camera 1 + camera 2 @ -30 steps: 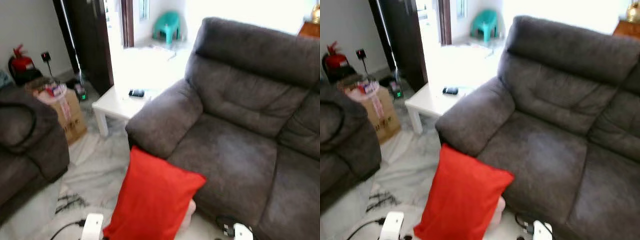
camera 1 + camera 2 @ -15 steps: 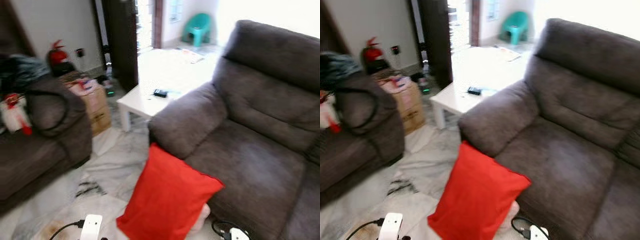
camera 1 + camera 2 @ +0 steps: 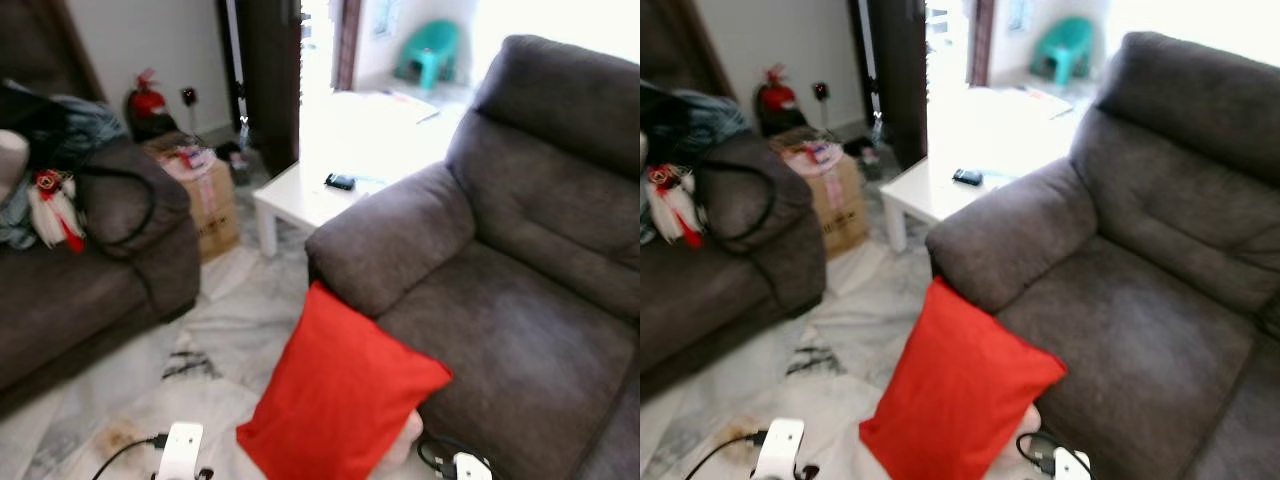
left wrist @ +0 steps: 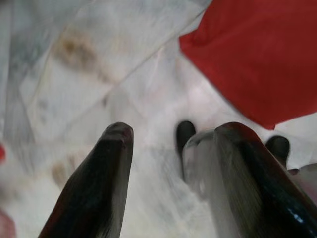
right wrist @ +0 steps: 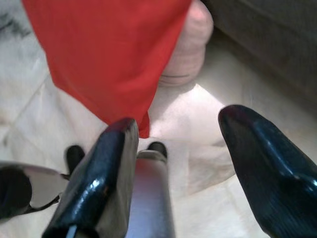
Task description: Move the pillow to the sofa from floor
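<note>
Red pillow [image 3: 340,400] propped on marble floor [image 3: 215,335] against grey sofa [image 3: 500,300]. From the wrists: left gripper [image 4: 171,148] and right gripper [image 5: 181,144], both spread and empty, near its lower edge; pink object [image 5: 185,54] tucked behind.

A plain red square pillow [image 3: 340,400] stands tilted on 1 corner on the pale marble floor [image 3: 230,340], leaning against the front of the grey sofa [image 3: 500,300] below its armrest.
</note>
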`<state>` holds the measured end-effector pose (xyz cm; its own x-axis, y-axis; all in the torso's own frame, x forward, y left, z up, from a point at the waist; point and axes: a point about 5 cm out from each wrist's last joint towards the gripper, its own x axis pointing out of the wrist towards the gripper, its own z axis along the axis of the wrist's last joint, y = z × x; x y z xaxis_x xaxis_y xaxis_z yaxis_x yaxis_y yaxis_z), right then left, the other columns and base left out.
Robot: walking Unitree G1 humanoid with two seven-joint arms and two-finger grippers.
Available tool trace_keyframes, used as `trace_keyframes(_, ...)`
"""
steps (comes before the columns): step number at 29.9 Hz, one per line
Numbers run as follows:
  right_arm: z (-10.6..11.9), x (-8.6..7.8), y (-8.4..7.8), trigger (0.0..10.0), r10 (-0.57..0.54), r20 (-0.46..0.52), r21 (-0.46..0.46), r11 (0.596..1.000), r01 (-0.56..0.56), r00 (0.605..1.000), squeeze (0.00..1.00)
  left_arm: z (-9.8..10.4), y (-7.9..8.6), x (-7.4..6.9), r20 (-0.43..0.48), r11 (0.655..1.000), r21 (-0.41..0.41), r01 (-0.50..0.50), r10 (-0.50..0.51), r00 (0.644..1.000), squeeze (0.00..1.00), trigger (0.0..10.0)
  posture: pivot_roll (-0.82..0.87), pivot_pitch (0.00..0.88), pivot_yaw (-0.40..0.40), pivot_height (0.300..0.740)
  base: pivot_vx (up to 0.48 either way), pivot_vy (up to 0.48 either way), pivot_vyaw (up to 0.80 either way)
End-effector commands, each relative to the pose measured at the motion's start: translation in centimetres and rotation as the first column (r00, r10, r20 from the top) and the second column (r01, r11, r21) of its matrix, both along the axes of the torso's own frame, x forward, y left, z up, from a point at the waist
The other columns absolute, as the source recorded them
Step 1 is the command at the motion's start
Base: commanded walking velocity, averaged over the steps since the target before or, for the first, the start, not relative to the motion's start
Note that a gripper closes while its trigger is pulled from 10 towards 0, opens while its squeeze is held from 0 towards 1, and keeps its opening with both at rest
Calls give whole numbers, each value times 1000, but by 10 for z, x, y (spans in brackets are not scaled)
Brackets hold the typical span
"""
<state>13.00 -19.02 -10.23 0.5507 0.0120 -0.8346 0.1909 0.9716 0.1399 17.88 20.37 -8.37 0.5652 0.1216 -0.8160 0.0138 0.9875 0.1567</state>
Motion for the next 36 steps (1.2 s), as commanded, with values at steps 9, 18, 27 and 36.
trace_keyframes(9, 1, 5, 2, 10000, -6, 14, 9, 1000, 6, 1000, 0, 2, -2, 5, 20, 1000, 3, -8, 8, 1000, 0, 10000, 19, 0, -66, 740, 0, -239, 0)
trace_keyframes(18, 1, 4, 2, 10000, -12, 13, 12, 1000, 12, 1000, 0, 4, -1, 7, 39, 1000, -10, -21, 21, 999, 0, 10000, 18, 0, -65, 740, 0, 0, 0)
trace_keyframes(27, 1, 4, 2, 10000, -20, 12, 15, 1000, 20, 1000, 0, 3, -2, 6, 32, 999, -22, -28, 29, 999, 0, 10000, 18, 0, -64, 740, 0, 0, 0)
trace_keyframes(36, 1, 4, 3, 10000, -32, 14, 24, 999, 31, 999, 0, 3, -3, 6, 32, 999, -21, -26, 26, 999, 0, 10000, 19, 0, -60, 740, 0, 0, 0)
